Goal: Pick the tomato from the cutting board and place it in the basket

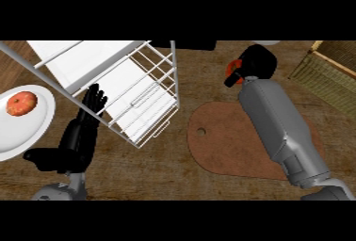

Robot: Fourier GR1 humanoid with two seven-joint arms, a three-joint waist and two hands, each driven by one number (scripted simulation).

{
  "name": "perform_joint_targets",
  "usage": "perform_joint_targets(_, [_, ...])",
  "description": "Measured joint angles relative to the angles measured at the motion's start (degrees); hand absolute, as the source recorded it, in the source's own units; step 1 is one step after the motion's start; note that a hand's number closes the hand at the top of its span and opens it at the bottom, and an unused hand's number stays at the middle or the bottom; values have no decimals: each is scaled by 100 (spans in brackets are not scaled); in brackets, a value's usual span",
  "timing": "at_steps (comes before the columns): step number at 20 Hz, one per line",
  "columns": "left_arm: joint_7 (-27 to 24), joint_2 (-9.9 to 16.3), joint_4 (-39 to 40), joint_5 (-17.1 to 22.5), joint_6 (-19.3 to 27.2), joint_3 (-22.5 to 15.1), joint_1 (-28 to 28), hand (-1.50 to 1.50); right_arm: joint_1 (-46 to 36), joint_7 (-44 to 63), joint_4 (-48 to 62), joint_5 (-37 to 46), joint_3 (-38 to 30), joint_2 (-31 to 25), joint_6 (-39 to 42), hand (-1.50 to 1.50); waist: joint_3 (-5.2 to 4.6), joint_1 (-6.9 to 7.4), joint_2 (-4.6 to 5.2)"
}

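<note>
My right hand (259,61) is curled round the red tomato (233,68), of which only small red patches show at the hand's left side. The hand is held beyond the far edge of the brown cutting board (226,146), whose top lies bare under my grey right forearm. The woven basket (327,70) stands to the right of that hand, at the upper right edge of the view. Near the lower left, my left hand (82,124) rests open with fingers up, holding nothing.
A white wire rack (139,94) stretches across the upper left and middle, close to my left hand's fingers. At the far left, a white plate (17,136) carries a reddish-orange fruit (21,103). The counter's top is brown wood.
</note>
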Motion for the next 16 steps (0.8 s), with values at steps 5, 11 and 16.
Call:
perform_joint_targets(5, [-58, 29, 65, 21, -8, 113, 123, 0, -616, -127, -147, -53, -160, 159, -749, 150, -5, -154, -69])
perform_joint_targets(11, [-29, 36, -4, 17, -5, 195, 236, 0, -1264, 48, -502, 17, -183, 249, -1073, 150, -10, -313, -129])
perform_joint_targets(16, [-42, 57, -84, 47, -72, 297, 377, 0, -1501, 508, -925, 97, -219, 246, -898, 150, -11, -389, -152])
